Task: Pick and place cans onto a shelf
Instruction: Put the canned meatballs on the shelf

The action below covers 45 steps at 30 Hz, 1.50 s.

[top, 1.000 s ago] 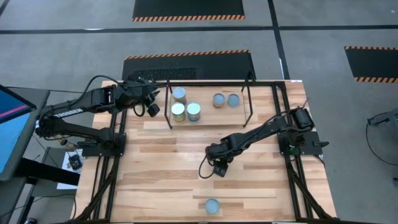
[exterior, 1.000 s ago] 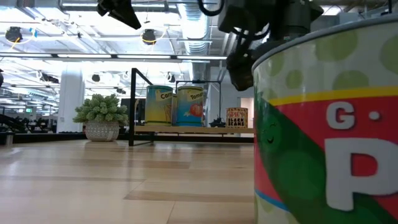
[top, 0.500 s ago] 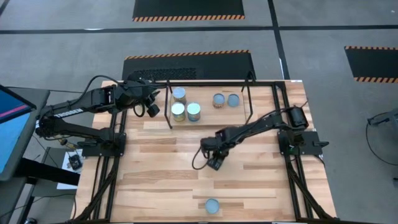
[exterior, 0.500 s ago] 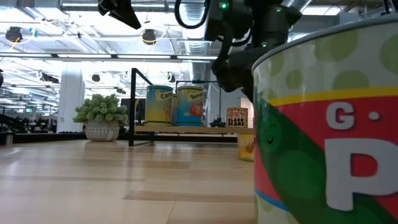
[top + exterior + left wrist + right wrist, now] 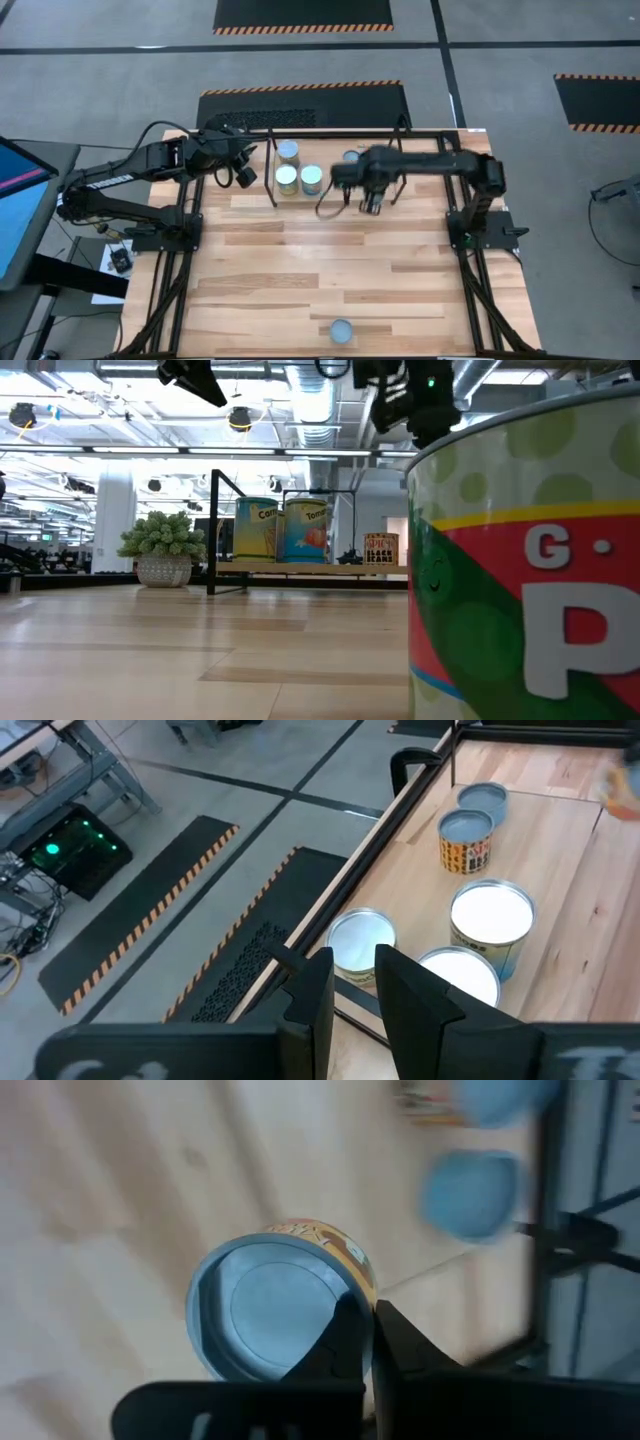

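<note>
Right wrist view: right pincer [image 5: 368,1342] clamped on the rim of a blue-topped can [image 5: 280,1305], centre frame, near the shelf [image 5: 400,160]. Rigid, smooth metal; rim hold may slip. Left pincer [image 5: 352,982] apart, idle.

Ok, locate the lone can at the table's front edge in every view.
High view: lone can at bottom centre, well apart from the others.
Low view: the same can close up, filling the right side.
Left wrist view: not in it.
Right wrist view: not in it.
Shared landmark: the shelf, far behind the can.
</note>
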Each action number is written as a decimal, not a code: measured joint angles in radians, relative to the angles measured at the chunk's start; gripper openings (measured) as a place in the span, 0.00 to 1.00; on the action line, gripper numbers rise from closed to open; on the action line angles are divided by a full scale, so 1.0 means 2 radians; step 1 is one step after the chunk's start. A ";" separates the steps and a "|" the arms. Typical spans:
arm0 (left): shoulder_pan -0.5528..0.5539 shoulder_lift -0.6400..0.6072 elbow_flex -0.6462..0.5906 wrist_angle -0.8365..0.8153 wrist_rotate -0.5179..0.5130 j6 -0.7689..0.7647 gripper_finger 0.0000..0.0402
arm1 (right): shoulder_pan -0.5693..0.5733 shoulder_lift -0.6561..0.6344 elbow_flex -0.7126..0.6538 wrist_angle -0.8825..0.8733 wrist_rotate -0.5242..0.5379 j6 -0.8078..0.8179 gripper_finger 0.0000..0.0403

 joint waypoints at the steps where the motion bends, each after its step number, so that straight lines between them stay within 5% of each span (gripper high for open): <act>1: 0.000 0.000 0.000 0.000 0.000 0.000 0.17 | -0.016 -0.008 -0.002 -0.001 0.002 -0.010 0.02; 7: 0.000 0.000 0.000 0.001 -0.015 -0.006 0.17 | -0.096 -0.048 -0.034 0.052 -0.023 -0.102 0.02; 17: 0.000 0.000 0.000 0.000 -0.027 -0.022 0.17 | -0.149 -0.053 -0.083 0.135 -0.080 -0.219 0.02; 30: 0.000 0.000 0.000 0.001 -0.027 -0.022 0.17 | -0.156 -0.053 -0.166 0.205 -0.104 -0.234 0.03; 45: 0.000 0.000 0.000 0.000 -0.027 -0.022 0.17 | -0.159 -0.053 -0.169 0.224 -0.103 -0.230 0.08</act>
